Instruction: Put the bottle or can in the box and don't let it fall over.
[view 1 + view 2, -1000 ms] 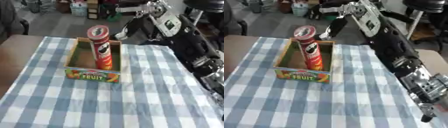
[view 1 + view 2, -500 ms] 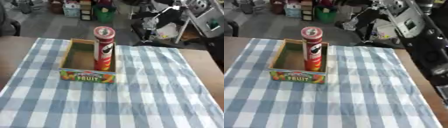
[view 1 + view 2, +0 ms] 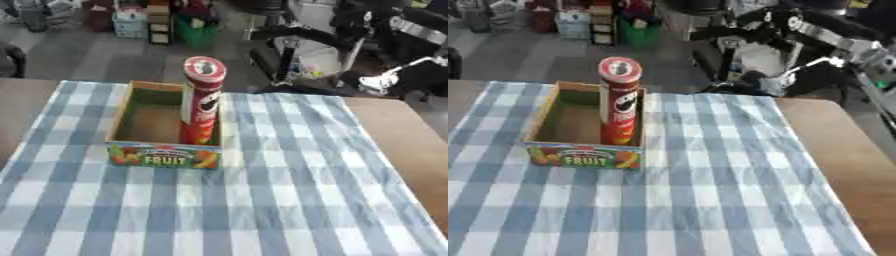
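**Can upright in the fruit box, arm clear of it**

The can (image 3: 201, 100), a tall red tube with a round lid, stands upright inside the box (image 3: 164, 154), against the right-hand wall near the front right corner. Leaning on nothing visible, it seems to rest flat on the box floor, and tucked beside the wall it probably has some guard against tipping that way. The box is a shallow open cardboard tray with "FRUIT" printed on its front; the space to the left of the can is bare. The box sits on a blue-and-white checked cloth (image 3: 289, 200) that covers the table, with bare wood showing well to the right of the box.

Farther right, beyond the far corner of the table and well apart from the box, the robot's right arm (image 3: 833, 42) hangs over the floor clutter. Its hand can be made out, though blurry, and its fingers are spread. The left hand shows in neither view. Judged from this, the placing looks done.
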You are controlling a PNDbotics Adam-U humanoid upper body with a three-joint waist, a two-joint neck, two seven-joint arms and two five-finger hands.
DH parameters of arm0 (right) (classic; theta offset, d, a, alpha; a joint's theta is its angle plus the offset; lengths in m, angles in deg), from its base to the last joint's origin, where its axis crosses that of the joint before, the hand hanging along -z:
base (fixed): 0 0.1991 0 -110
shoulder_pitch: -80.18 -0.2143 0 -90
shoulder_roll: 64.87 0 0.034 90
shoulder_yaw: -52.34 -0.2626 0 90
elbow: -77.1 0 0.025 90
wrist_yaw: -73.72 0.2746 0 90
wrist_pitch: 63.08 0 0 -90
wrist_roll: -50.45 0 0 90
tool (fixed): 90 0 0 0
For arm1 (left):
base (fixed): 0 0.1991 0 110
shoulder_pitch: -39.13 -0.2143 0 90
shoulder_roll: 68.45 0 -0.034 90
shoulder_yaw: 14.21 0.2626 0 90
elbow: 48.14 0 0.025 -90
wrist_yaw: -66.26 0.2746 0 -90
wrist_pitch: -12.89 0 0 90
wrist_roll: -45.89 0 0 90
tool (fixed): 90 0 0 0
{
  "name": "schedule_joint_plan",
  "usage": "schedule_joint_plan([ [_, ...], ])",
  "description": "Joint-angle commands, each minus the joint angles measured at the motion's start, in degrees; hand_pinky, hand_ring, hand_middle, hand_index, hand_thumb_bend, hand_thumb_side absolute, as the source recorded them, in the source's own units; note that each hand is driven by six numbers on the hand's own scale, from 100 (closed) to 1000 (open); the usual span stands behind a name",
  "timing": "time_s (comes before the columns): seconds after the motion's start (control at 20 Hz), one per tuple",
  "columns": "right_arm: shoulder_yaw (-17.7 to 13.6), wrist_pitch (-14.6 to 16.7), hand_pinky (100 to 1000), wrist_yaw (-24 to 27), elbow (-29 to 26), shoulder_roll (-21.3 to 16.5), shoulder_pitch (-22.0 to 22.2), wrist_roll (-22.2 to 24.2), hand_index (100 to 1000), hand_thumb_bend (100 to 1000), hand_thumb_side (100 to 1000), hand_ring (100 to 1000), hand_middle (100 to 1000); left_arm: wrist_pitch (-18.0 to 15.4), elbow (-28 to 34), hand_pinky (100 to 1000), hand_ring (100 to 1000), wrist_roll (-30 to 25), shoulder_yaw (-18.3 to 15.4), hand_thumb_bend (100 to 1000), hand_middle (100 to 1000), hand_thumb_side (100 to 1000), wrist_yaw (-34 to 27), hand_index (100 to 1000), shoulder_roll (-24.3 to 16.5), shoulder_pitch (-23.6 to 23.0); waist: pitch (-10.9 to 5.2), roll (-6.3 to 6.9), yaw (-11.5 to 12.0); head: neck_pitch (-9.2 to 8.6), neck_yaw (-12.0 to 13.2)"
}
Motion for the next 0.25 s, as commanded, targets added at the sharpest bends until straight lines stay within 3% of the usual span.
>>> schedule_joint_plan([
  [0.05, -3.48, -0.10, 715, 2.47, -3.67, 0.08, 3.20, -3.83, 936, 319, 403, 741, 855, -0.08, 0.38, 689, 517, 0.19, -0.53, 318, 512, 466, 0.38, 693, -0.83, 0.14, -0.70, 0.26, -0.34, -0.22, 0.84],
  [0.25, -5.68, -0.29, 702, 4.01, -6.50, 1.87, 8.34, -6.87, 930, 315, 398, 729, 844, -0.08, 0.23, 689, 517, 0.23, -0.59, 319, 512, 465, 0.51, 692, -0.74, -0.26, -0.78, 0.35, -0.88, 0.35, 1.52],
])
